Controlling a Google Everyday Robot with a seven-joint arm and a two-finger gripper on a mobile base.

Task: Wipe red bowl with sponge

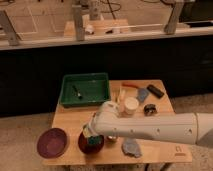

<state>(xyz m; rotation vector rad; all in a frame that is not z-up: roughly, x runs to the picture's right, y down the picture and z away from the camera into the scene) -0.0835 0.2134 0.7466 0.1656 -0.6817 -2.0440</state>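
Probably a robot test lab: a cluttered small pale wooden table (67, 120), a dark low partition (150, 60) behind, grey posts (79, 22) along the top; the gripper (91, 137) is at lower centre-left.

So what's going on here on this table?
The robot's arm reaches across the wooden table. Its gripper is down in the red bowl near the front edge, with what looks like a greenish sponge under it, against the bowl's inside. It seems to be mid-wipe. A purple plate sits just left of the bowl, and a green tray lies behind.
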